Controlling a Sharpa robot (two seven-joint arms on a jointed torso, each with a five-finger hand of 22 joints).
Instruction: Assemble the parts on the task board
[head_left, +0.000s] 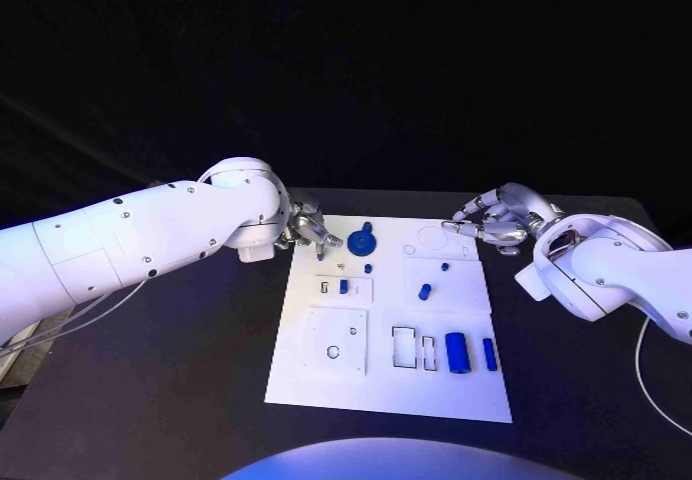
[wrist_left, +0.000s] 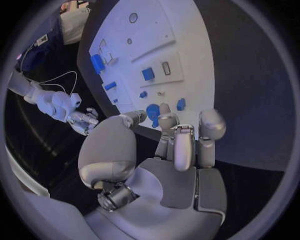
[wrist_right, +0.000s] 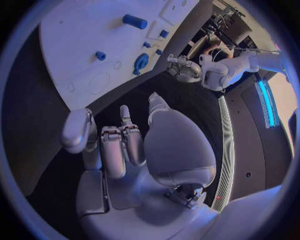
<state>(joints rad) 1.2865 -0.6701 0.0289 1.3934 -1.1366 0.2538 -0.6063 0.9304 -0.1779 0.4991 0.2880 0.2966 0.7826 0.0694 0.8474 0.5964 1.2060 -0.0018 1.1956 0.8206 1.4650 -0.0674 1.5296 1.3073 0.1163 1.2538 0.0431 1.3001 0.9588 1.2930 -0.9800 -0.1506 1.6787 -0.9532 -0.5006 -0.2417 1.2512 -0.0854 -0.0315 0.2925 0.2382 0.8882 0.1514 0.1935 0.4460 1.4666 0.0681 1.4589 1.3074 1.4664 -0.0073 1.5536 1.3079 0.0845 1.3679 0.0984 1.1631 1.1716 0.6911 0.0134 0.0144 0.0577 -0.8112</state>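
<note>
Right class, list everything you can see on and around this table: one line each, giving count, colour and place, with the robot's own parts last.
Table: one, black, under everything.
Task board: one, white, middle of the table.
Round part: one, blue, board's far edge near the left hand.
Cylinder parts: two, blue, lying side by side on the board's near right.
Small parts: several, blue, scattered over the board's far half.
Arms: two, white, entering from either side.
Left hand: one, silver, at the board's far left corner.
Right hand: one, silver, fingers apart, past the board's far right corner.
</note>
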